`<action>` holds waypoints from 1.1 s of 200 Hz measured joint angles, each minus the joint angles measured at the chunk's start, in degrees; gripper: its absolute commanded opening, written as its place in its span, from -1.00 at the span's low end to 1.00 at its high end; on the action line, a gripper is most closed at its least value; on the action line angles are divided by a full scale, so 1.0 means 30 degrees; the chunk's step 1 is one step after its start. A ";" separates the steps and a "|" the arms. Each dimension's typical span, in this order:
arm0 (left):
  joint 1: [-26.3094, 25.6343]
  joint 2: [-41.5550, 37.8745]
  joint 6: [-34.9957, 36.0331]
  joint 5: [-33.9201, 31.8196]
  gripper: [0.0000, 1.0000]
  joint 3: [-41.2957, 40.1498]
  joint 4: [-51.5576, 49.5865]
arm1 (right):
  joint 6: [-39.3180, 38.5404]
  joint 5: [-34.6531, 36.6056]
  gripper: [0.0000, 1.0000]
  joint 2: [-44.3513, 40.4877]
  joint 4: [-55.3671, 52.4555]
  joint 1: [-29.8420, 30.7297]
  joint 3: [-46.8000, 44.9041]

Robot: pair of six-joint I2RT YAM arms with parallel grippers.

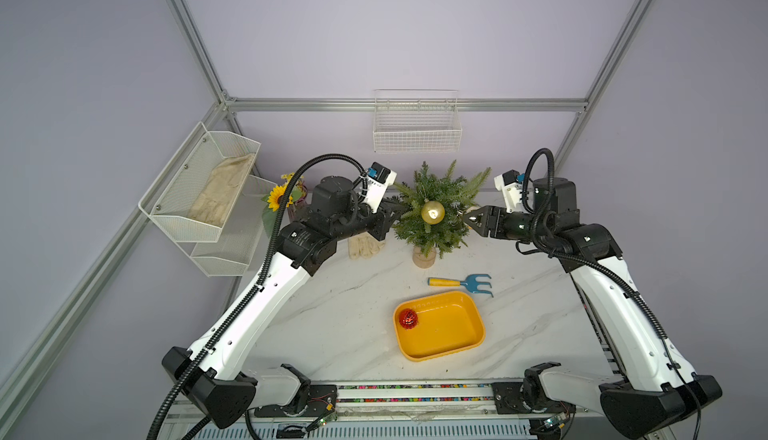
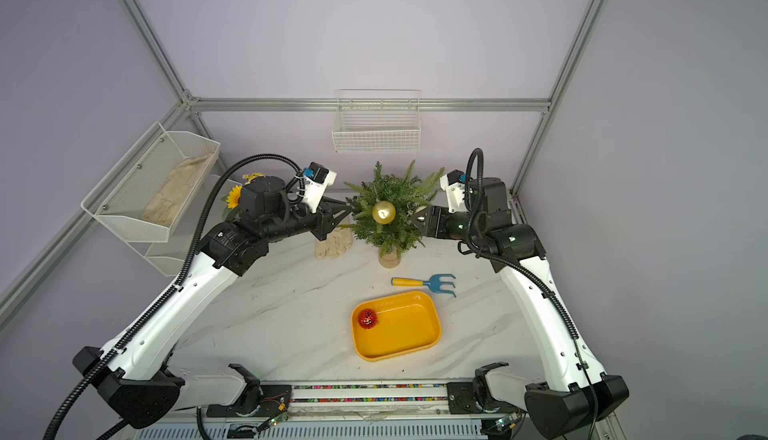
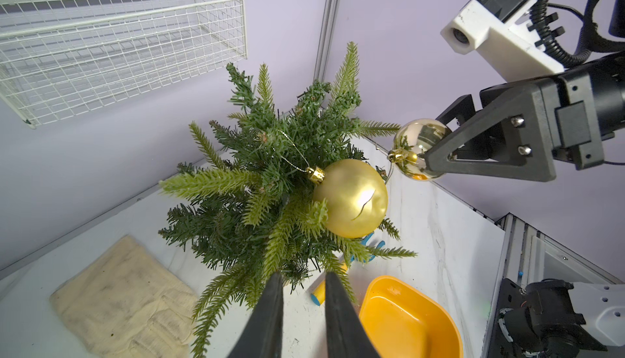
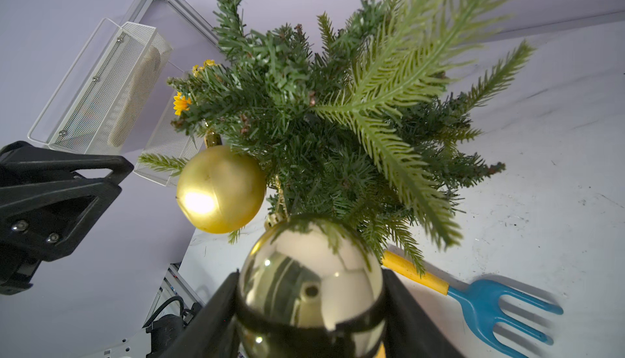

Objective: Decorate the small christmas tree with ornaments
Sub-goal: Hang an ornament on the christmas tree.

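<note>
The small christmas tree (image 1: 432, 180) (image 2: 386, 184) stands at the back of the marble table on a wooden stump. A matte gold ornament (image 1: 432, 212) (image 3: 351, 200) (image 4: 220, 189) hangs on its front from a thin loop. My right gripper (image 1: 467, 217) (image 4: 311, 292) is shut on a shiny gold ornament (image 3: 419, 143) (image 4: 304, 265), held against the tree's right side. My left gripper (image 1: 399, 209) (image 3: 304, 277) is at the tree's left edge, its jaws a little apart with only needles at the tips. A glittery red ornament (image 1: 407, 318) (image 2: 368, 318) lies in the yellow tray (image 1: 449, 334).
A blue hand rake with a yellow handle (image 1: 461, 283) lies between tree and tray. Beige gloves (image 1: 363, 246) lie left of the stump, under the left wrist. A sunflower bouquet (image 1: 278, 197) stands at back left. A wire basket (image 1: 417, 126) hangs on the back wall, mesh shelves (image 1: 199, 184) on the left wall.
</note>
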 measured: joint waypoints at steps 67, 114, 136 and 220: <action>0.0000 -0.0007 -0.0007 -0.0131 -0.53 0.0000 0.0000 | 0.0138 -0.0437 -0.13 0.0379 0.0954 0.0007 0.0000; 0.0000 -0.0051 -0.0007 -0.0146 -0.53 0.0000 0.0000 | 0.0182 -0.0729 -0.13 0.0670 0.1326 0.0138 0.0000; 0.0000 -0.0051 -0.0007 -0.0146 -0.53 0.0000 0.0000 | 0.0168 -0.0998 -0.14 0.0758 0.1341 0.0255 0.0000; -0.0007 -0.0051 -0.0015 -0.0138 -0.53 0.0000 0.0000 | -0.0401 0.0925 -0.14 0.0823 0.0597 0.0656 0.0794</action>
